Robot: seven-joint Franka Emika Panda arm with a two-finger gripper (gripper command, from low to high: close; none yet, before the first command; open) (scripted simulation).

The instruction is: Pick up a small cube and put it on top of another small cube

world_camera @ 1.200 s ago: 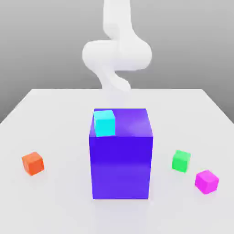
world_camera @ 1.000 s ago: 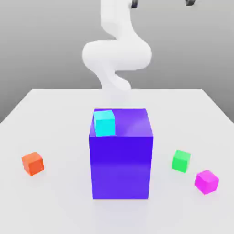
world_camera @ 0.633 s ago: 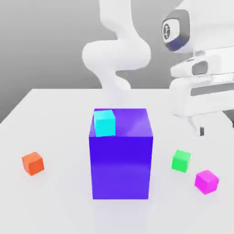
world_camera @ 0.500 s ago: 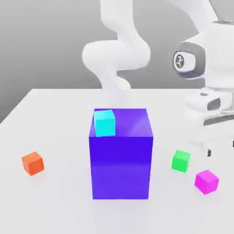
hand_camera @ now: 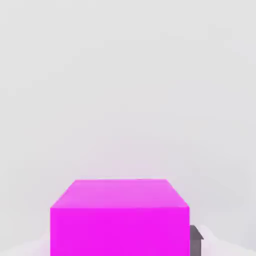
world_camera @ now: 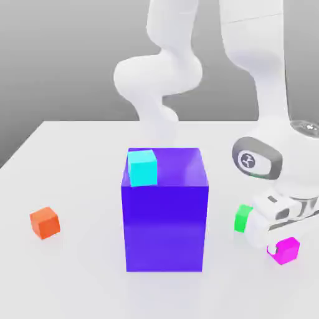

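Four small cubes, each one plain colour.

Magenta cube (world_camera: pixel 286 251): at the exterior view's right, nearest of the four, low at the table (world_camera: pixel 81 280). Upright, turned at an angle to the exterior view; far side partly hidden. Hand view: flat top, one broad face, crisp edges.

Green cube (world_camera: pixel 242 219): just beyond the magenta one, slightly toward the exterior view's left. Rests on the table, partly covered.

Orange cube (world_camera: pixel 45 223): alone at the exterior view's left, on the table, turned corner-on.

Cyan cube (world_camera: pixel 142 168): upright on top of the big blue block (world_camera: pixel 165 227), by its near edge, toward the exterior view's left.
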